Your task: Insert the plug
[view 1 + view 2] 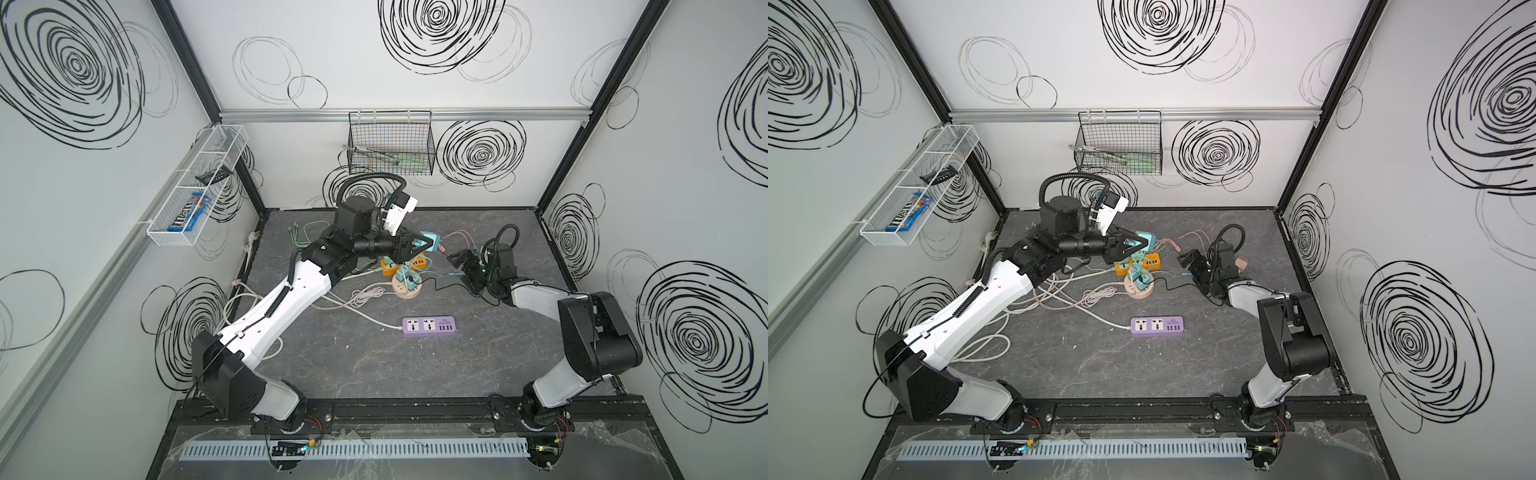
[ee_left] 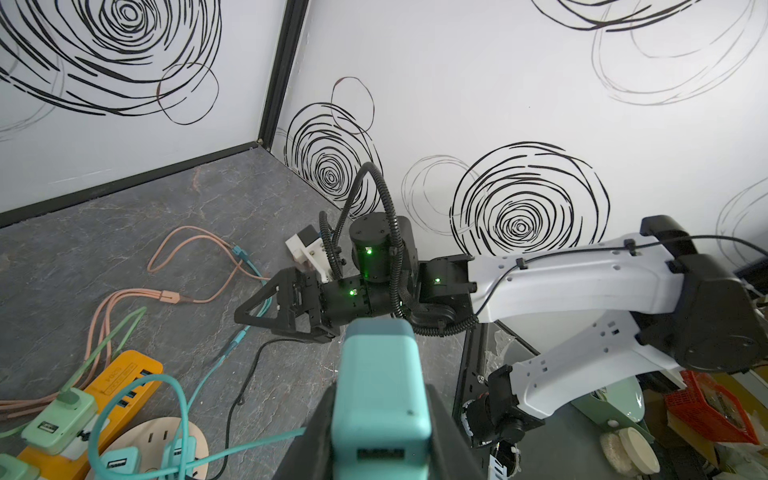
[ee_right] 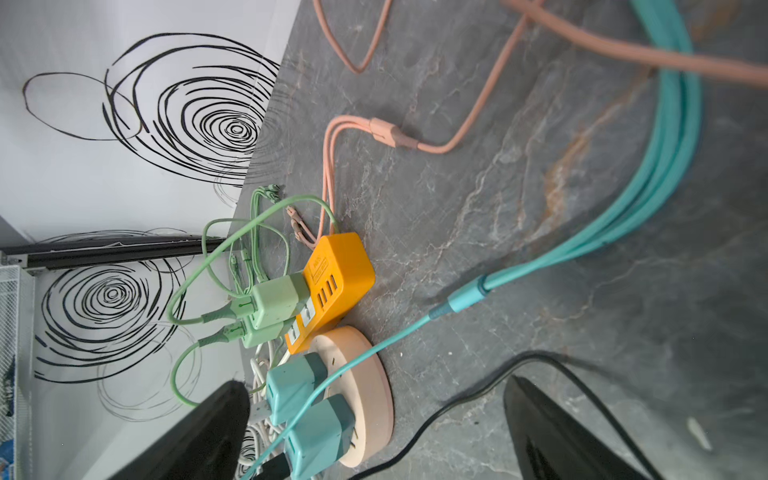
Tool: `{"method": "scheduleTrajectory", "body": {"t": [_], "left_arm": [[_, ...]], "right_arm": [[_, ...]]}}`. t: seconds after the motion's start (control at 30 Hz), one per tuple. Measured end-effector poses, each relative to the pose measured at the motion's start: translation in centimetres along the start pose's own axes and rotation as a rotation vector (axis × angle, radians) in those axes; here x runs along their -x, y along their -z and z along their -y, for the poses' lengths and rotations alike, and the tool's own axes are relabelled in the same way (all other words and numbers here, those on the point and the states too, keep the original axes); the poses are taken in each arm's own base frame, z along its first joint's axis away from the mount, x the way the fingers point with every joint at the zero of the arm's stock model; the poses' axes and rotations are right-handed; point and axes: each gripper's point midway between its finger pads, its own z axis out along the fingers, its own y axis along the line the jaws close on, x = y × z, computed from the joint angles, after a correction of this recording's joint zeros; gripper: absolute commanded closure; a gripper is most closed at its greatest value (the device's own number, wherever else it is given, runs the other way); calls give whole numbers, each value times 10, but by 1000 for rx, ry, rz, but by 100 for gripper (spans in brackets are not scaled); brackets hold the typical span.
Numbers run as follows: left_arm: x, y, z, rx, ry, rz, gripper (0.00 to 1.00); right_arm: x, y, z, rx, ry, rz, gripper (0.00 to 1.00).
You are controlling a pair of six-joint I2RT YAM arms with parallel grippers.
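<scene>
power strips (image 1: pixel 429 327): 3 | teal chargers (image 2: pixel 380 395): 3 | green chargers (image 3: pixel 276 297): 2 | wall baskets (image 1: pixel 390 137): 2

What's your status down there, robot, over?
Left claw shut on teal plug, held in the air. Right claw open, empty. Purple strip: both sockets empty. Cables tangled around the orange strip nearby.

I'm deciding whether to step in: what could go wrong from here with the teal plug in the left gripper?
Snagging: the teal cable lies looped beside the orange power strip, close to the teal plug clamped in the left gripper.
Crowding: green chargers fill part of that strip and could be bumped.
Sliding: the right gripper is open and holds nothing, so the strip may shift under pressure.
</scene>
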Motion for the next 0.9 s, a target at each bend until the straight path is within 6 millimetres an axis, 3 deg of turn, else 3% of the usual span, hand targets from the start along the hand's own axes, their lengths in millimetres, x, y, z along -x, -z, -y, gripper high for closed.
{"method": "scheduleTrajectory", "body": {"t": [0.43,0.7,0.9], "left_arm": [[-8,-1,6,-53,-3,-1,100],[-8,2,10,-62,-20,1,100],[-8,2,10,-62,-31,0,100]], "right_arm": [[-42,-46,8,6,-257,-142,13],[-36,-56,-10,49,-276,-132,21],[-33,-59,-10,52,-299,-108,26]]}}
